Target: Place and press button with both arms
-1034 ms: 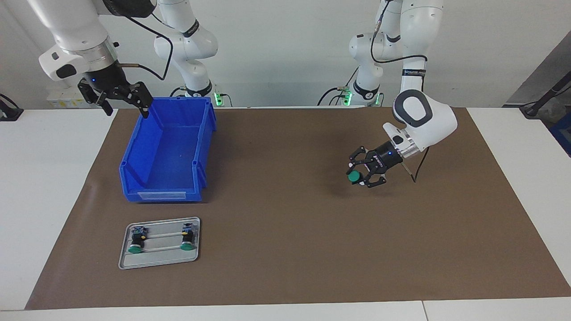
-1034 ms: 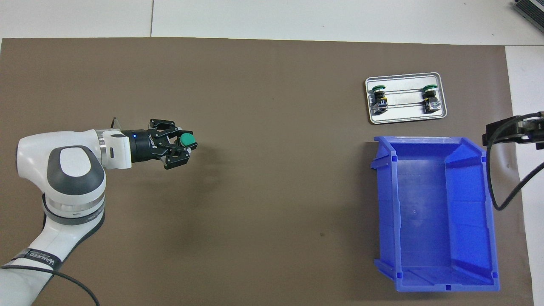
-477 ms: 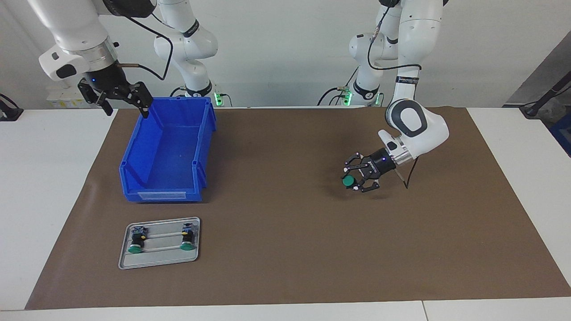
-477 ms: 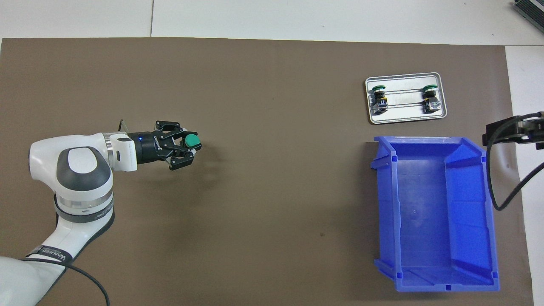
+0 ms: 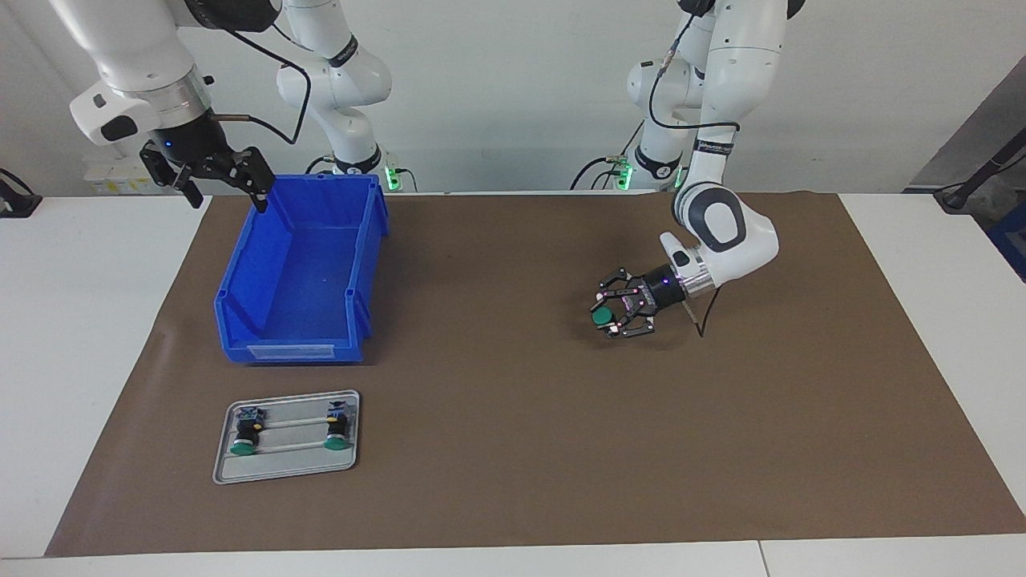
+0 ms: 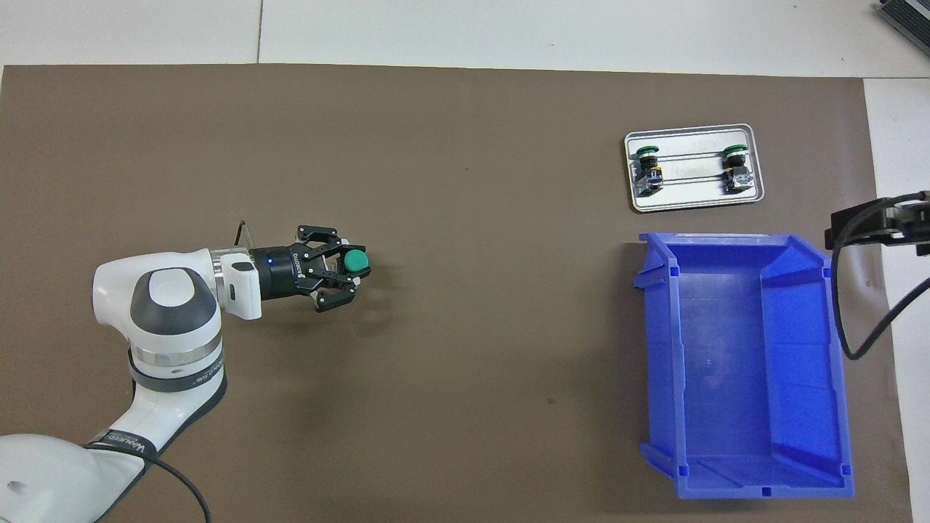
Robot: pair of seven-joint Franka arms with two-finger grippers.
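left tool (image 5: 611,316) grips button (image 5: 600,318) | body hidden | right tool (image 5: 216,180) waits

Bright, even light is falling from above, leaving both views sharp and free of blur. The matte brown table mat (image 5: 513,449) is showing no glare. Soft shadows are lying under the glossy blue plastic bin (image 5: 300,272) and beneath the left gripper (image 5: 613,314).

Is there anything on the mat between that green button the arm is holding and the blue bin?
Nothing: both views show only bare brown mat between the button in the left gripper and the blue bin.
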